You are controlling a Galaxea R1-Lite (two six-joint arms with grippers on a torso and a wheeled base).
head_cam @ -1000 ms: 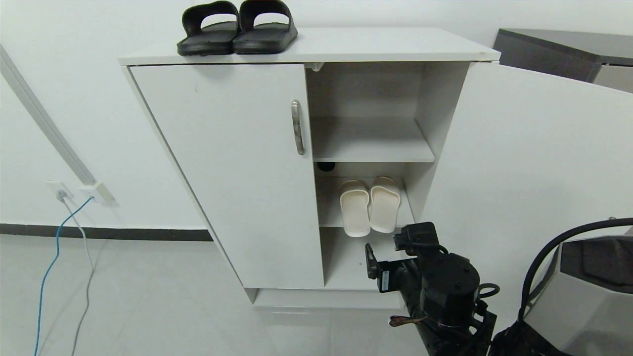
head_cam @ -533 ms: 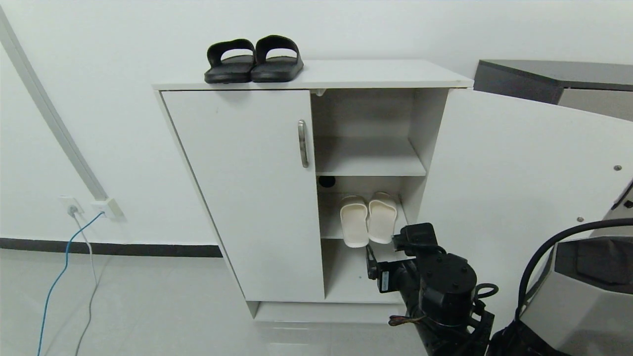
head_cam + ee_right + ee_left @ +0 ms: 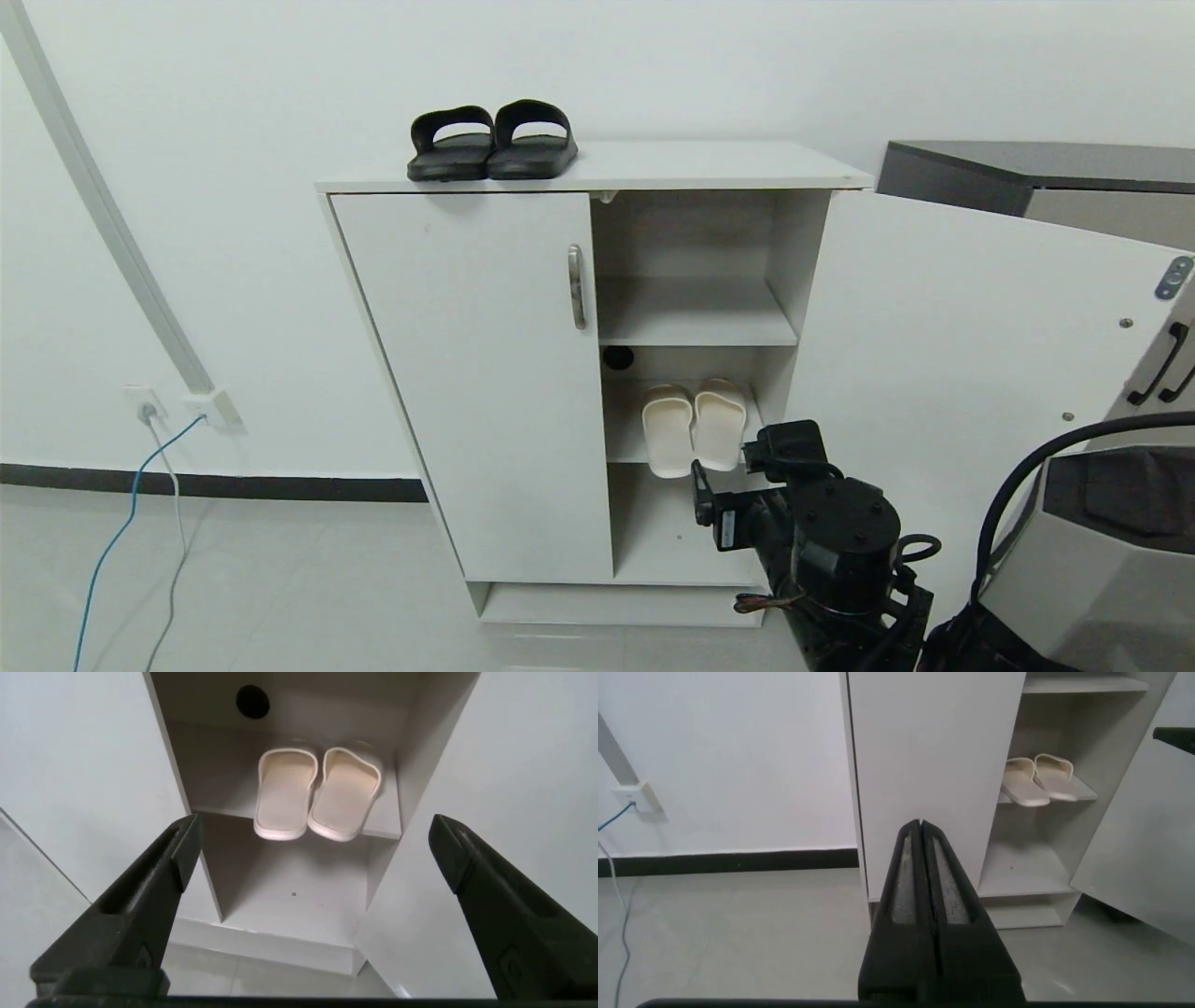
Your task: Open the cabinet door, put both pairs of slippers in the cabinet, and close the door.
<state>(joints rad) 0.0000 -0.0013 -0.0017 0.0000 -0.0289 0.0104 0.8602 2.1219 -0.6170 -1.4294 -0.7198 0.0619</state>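
Black slippers (image 3: 492,142) are what I have left to deal with. That pair sits on the cabinet (image 3: 709,166) top, toward its left end and right at the front edge, not yet stowed. The cream slippers (image 3: 694,426) are already in: side by side on the middle shelf of the open side, at that shelf's front edge with their ends poking slightly over it.

By my reckoning the job is roughly half done. The right-hand door (image 3: 952,355) stands swung wide open, so the opening step is finished, and one pair is shelved. What remains is to fetch the black pair down, place it inside, and shut the door.

Neither of my arms is carrying anything. The right gripper (image 3: 316,823) has its fingers spread wide and faces the cream pair from just in front of the open compartment, low down, touching nothing. The left gripper (image 3: 920,829) has its fingers pressed together on nothing and hangs well back from the cabinet, aimed at the shut left-hand door (image 3: 476,373).

My count:
- Two pairs of slippers, four in all: one black pair, one cream pair.
- Two doors: one open, one shut.
- One metal handle (image 3: 577,287), on the shut door.
- Three levels in the open side: upper shelf, middle shelf and cabinet floor, the upper and floor bare.
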